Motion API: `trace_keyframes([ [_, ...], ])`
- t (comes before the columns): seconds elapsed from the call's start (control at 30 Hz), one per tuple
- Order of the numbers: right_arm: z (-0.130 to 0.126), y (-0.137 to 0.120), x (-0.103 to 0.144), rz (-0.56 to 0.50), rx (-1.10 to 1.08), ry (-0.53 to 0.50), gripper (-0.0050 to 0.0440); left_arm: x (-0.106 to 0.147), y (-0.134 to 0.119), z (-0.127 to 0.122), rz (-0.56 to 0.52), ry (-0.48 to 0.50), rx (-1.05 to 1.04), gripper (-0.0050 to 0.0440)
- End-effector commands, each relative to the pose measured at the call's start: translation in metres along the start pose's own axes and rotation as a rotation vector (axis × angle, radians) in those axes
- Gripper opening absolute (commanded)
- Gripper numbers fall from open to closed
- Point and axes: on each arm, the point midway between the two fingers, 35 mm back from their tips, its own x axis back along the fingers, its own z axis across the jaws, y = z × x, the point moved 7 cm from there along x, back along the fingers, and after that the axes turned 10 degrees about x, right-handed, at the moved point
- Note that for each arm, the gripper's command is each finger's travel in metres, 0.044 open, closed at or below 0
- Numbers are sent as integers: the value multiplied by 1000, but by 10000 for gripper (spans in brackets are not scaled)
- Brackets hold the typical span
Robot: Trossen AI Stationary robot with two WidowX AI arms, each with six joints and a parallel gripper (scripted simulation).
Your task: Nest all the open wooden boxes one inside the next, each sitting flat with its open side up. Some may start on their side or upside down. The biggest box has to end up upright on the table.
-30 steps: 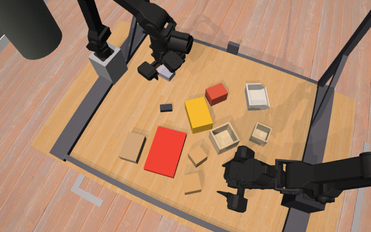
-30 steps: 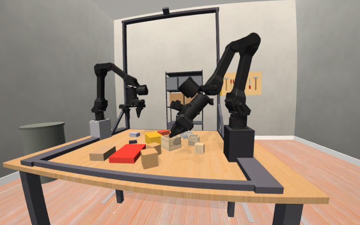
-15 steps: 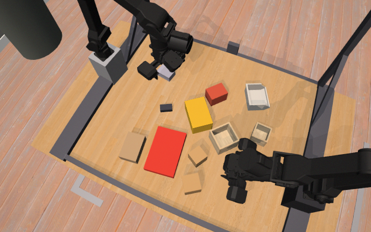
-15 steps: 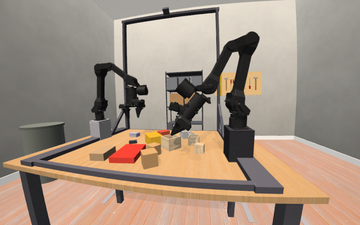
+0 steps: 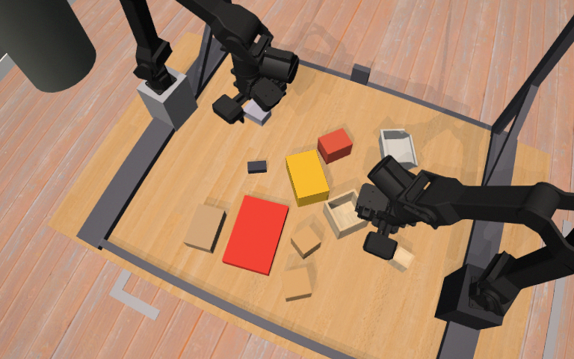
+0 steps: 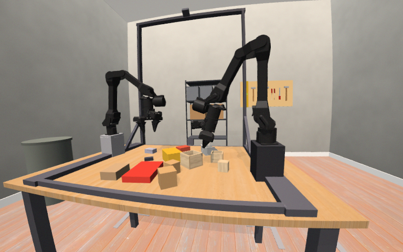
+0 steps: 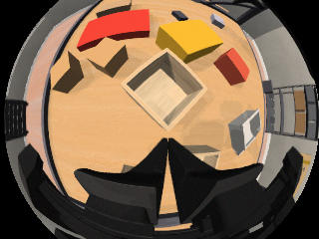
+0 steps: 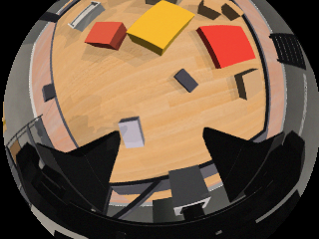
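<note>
Pale table (image 5: pixel 169 190) (image 6: pixel 208 190) (image 7: pixel 90 129) (image 8: pixel 164 105) beneath, the big box (image 5: pixel 350 231) (image 6: pixel 190 161) (image 7: pixel 145 107) beside the yellow block (image 5: pixel 305 171) (image 6: pixel 171 154) (image 7: pixel 188 37) (image 8: pixel 161 25) looks light, stiff, best pinched by one wall, while the left gripper (image 5: pixel 383 228) (image 6: pixel 204 146) (image 7: pixel 166 141) is closed on nothing and the right gripper (image 5: pixel 252 114) (image 6: pixel 148 131) (image 8: pixel 161 133) gapes wide, empty.
</note>
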Motion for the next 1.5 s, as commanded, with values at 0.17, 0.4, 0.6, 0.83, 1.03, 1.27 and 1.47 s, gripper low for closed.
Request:
trace_keyframes([
  [0.17,1,3,7,-27,4,5,400,-8,-29,-64,210,117,-45,0],
  [0.4,1,3,7,-27,4,5,400,-7,-47,-85,265,174,-80,-2],
  [0.6,1,3,7,-27,4,5,400,-8,-51,-83,275,185,-85,-4],
  [0.83,1,3,7,-27,4,5,400,-31,-59,-75,279,192,-86,-27],
  [1.03,1,3,7,-27,4,5,400,-41,-63,-72,281,189,-85,-50],
  [1.27,1,3,7,-27,4,5,400,-49,-62,-74,275,184,-83,-50],
  [1.47,1,3,7,-27,4,5,400,-52,-62,-74,275,184,-83,24],
])
